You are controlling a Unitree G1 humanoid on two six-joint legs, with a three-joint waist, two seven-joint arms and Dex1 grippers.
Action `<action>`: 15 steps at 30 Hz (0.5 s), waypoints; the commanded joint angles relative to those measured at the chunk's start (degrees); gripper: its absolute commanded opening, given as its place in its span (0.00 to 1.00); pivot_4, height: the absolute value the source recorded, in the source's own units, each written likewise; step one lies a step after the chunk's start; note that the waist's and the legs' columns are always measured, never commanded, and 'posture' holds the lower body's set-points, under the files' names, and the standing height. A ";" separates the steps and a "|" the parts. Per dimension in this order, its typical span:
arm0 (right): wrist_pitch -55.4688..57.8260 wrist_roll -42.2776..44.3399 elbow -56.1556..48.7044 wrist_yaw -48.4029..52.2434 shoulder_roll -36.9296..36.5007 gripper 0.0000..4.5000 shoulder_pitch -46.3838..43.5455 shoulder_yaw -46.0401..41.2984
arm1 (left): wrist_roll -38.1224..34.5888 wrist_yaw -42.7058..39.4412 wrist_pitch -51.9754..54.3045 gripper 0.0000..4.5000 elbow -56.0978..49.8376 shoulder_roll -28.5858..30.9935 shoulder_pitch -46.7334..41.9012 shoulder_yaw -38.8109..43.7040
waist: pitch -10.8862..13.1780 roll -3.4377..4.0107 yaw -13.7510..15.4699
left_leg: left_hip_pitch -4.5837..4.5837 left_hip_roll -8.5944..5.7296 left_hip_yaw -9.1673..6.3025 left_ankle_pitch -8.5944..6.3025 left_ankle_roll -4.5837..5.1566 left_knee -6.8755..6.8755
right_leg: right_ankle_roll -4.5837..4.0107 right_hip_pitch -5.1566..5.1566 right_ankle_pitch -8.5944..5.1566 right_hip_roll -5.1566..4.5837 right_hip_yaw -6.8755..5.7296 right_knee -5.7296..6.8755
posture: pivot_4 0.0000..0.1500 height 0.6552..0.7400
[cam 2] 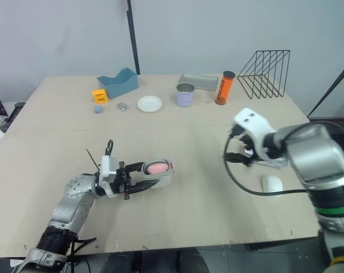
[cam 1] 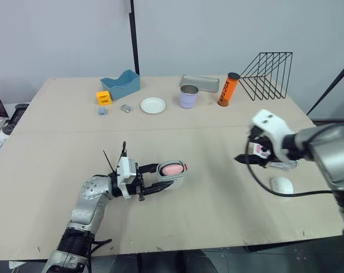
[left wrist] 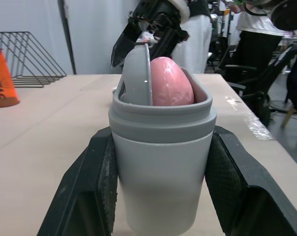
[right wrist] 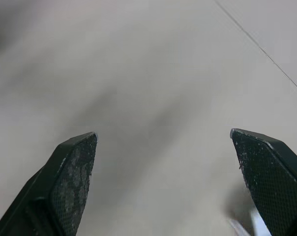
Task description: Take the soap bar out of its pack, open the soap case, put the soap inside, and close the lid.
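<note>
A grey soap case (cam 1: 174,172) stands upright at the table's middle, gripped at its base by my left gripper (cam 1: 163,177). In the left wrist view the pink soap bar (left wrist: 170,82) sits inside the open case (left wrist: 161,147), with a grey lid flap (left wrist: 137,73) tucked beside it. The black fingers (left wrist: 97,172) press both sides of the case. My right gripper (cam 1: 246,158) hovers open over bare table at the right, nothing between its fingers (right wrist: 74,167). A crumpled white soap pack (cam 1: 282,166) lies just behind it, and a white oval piece (cam 1: 282,184) lies nearer the front edge.
Along the back stand a blue bin (cam 1: 121,84), a yellow block (cam 1: 103,97), a white dish (cam 1: 153,105), a lavender cup (cam 1: 188,96), a grey tray (cam 1: 199,83), an orange tube (cam 1: 228,89) and a wire rack (cam 1: 267,75). A person (left wrist: 256,29) shows in the background.
</note>
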 commanded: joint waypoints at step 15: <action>21.36 13.09 -1.50 -6.80 -11.75 1.00 15.29 -21.20 | -0.96 -3.90 -1.19 0.43 0.06 -0.48 -0.97 -1.55 | -0.13 0.25 -0.24 | 0.03 -0.04 -0.02 -0.01 0.01 -0.01 | 0.12 0.01 0.01 0.04 0.22 -0.06 | 1.00 0.99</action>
